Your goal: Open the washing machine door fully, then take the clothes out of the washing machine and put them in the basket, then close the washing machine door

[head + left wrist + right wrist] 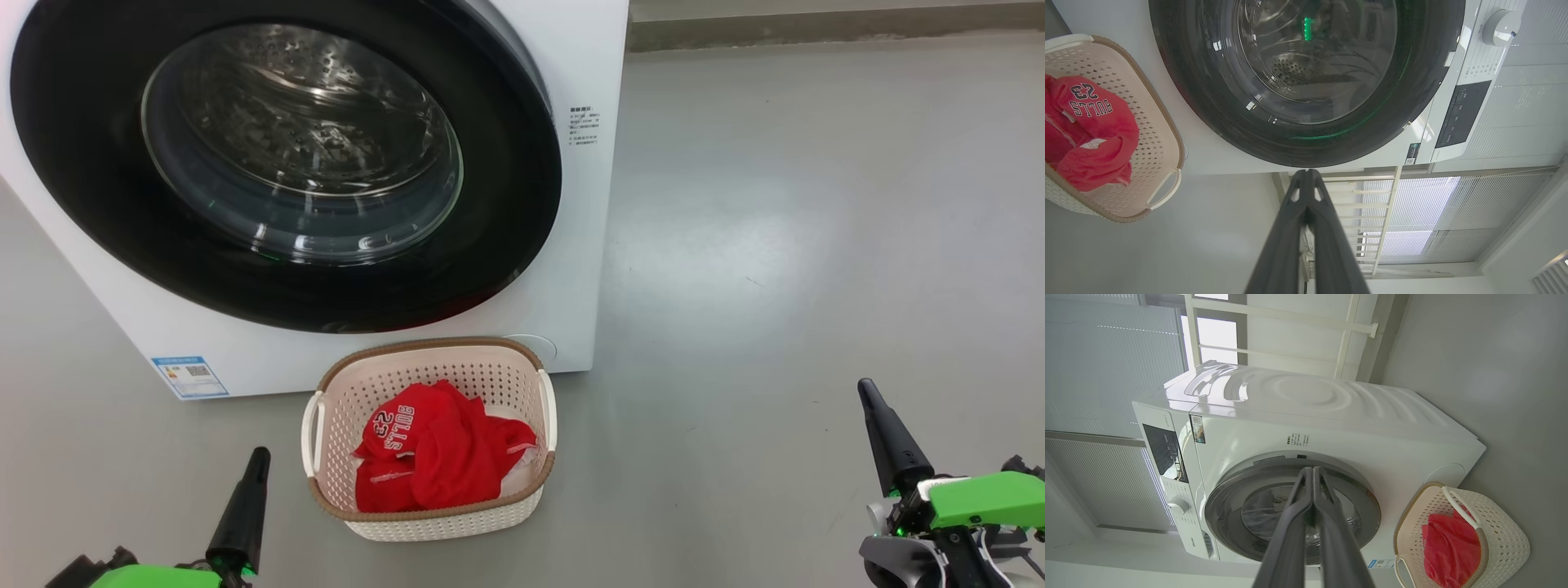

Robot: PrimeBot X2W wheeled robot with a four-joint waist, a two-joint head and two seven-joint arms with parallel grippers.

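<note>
Grey floor [775,245], washing machine [571,286] far left, washing machine door [82,163] flush shut, drum looks empty through the glass. Red clothes [441,457] in basket [433,523] just in front. Near corners: left pincer [260,456], right pincer [867,389], each pressed together, holding nothing. All steps look done.

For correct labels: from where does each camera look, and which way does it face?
Head view: on the head, facing forward and down at the washing machine door and basket; left pincer and right pincer at lower corners.
Left wrist view: on the left wrist, facing the door along the shut left pincer.
Right wrist view: on the right wrist, facing the whole washing machine along the shut right pincer.
Shared: door, basket, clothes.
</note>
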